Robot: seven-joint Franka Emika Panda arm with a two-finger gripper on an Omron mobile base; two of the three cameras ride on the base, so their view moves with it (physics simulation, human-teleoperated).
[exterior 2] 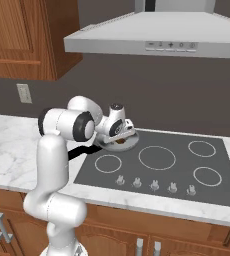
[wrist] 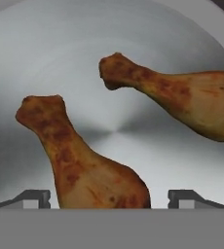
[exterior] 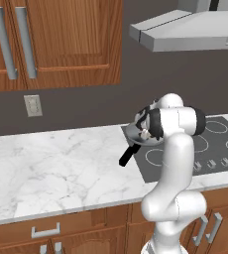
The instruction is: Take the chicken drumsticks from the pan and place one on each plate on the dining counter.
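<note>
Against the grey pan (wrist: 60, 53), one drumstick (wrist: 84, 165) runs from its knobby end at nine o'clock down to six o'clock, its thick end between the spread fingertips (wrist: 33, 198) of the gripper (wrist: 109, 199), while a second drumstick (wrist: 182, 97) lies apart at two o'clock.

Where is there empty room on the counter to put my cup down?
The wide marble counter left of the cooktop is bare, from the wall outlet to the front edge. The three burners right of the pan are free too. The pan is crowded: two drumsticks, with the hand over them.
</note>
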